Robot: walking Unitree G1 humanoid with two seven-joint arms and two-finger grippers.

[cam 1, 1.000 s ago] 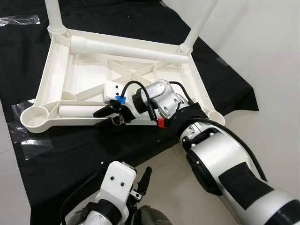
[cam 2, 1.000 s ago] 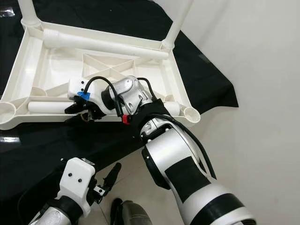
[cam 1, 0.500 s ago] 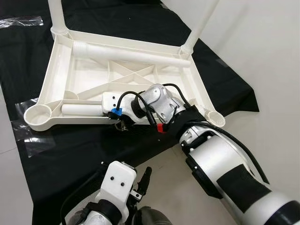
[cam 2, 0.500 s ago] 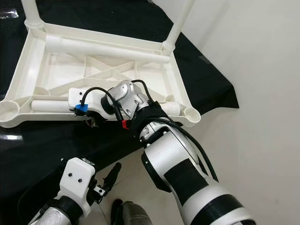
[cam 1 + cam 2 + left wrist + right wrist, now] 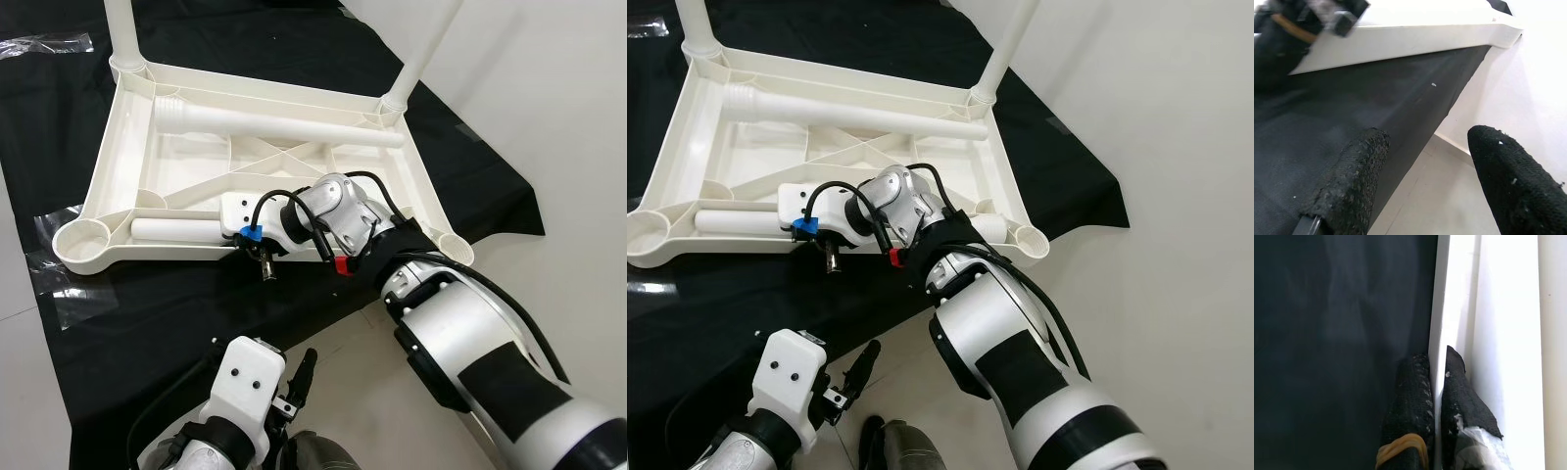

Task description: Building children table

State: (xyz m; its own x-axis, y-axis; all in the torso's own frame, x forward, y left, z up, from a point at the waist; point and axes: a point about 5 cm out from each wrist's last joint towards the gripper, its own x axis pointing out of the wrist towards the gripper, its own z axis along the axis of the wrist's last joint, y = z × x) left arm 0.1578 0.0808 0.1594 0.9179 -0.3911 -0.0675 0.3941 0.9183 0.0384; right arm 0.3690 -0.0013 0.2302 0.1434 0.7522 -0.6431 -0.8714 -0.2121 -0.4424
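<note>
Lying upside down on a black sheet (image 5: pixel 196 323) spread over a raised table (image 5: pixel 549 117), the white plastic table top (image 5: pixel 118 147) shows its ribbed underside. The right hand (image 5: pixel 1436 382) is at the near rim of this top, and the right wrist view shows its two black fingers (image 5: pixel 1413 396) pinched on that thin rim, one finger on the outer face over the sheet and the other on the inner face. Just beyond the hand, inside the top, a loose white leg (image 5: pixel 176 228) lies along the near rim, close to the empty round corner socket (image 5: pixel 78 238). Farther from the hand a second loose leg (image 5: pixel 284 122) lies across the far part of the underside. Past that, two legs stand upright in the far corner sockets, one on the left (image 5: pixel 122 29) and one on the right (image 5: pixel 421 54). The left hand (image 5: pixel 299 377) hangs low, nearer the robot than the right hand, over the edge of the sheet and the floor, its fingers (image 5: pixel 1347 181) spread apart and holding nothing.
</note>
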